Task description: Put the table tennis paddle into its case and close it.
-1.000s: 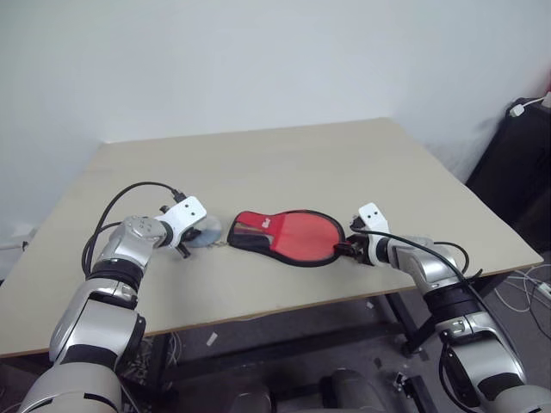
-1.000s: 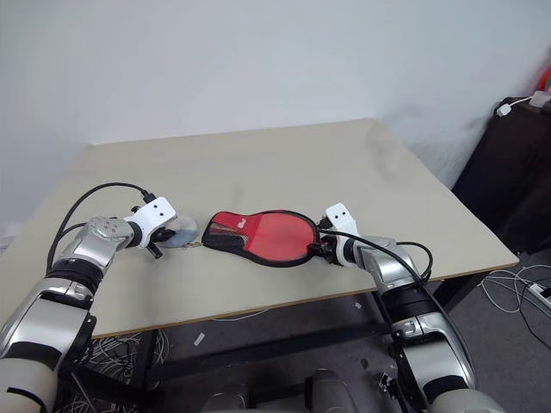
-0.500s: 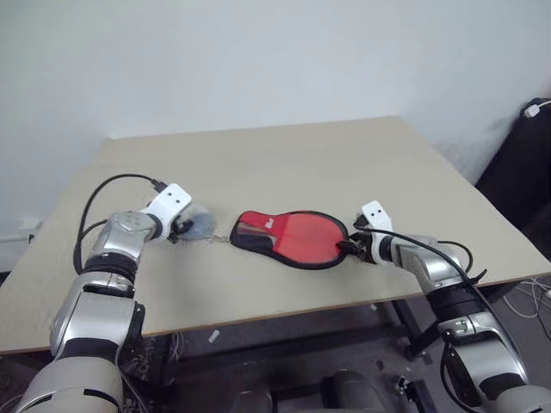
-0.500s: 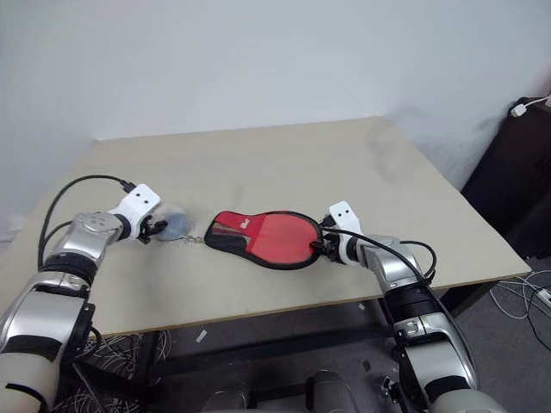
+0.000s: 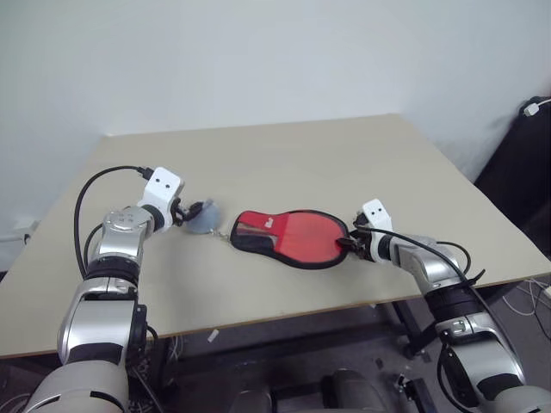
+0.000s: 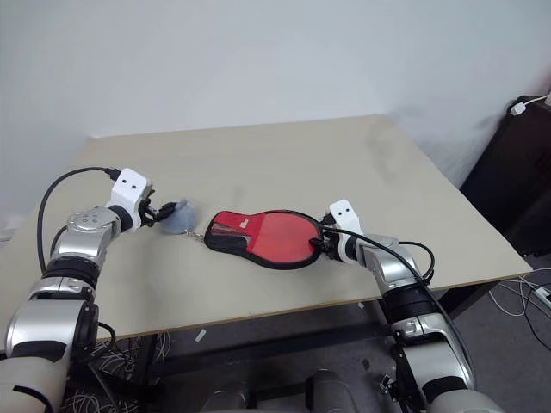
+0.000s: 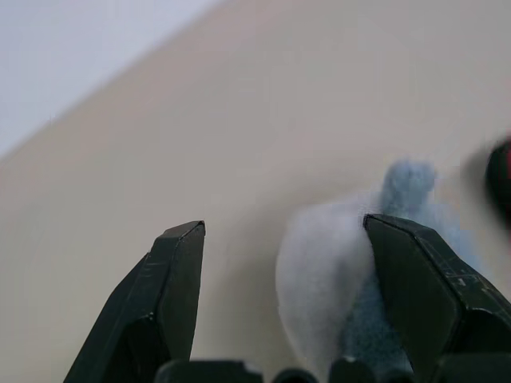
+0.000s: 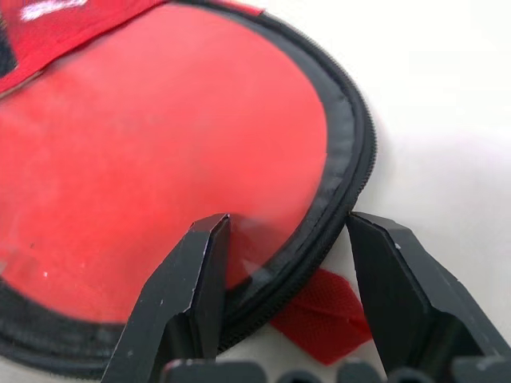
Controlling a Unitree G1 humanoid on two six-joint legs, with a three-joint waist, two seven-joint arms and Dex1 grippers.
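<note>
Right wrist view alone reveals a small red tab [image 8: 323, 313] between the open right claw [image 8: 287, 231] fingers, under the case [image 8: 160, 159] edge. Left claw [image 6: 162, 212], open, has only one finger over the fluffy tag [image 7: 335, 287].

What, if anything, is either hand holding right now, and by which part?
Nothing is gripped. The right hand is open astride the case at its round edge; the left hand is open beside the fluffy tag.

Pale beige table [image 5: 284, 159], the case [image 5: 293, 238] flat near its front edge (fluffy tag [image 5: 205, 222] alongside)
</note>
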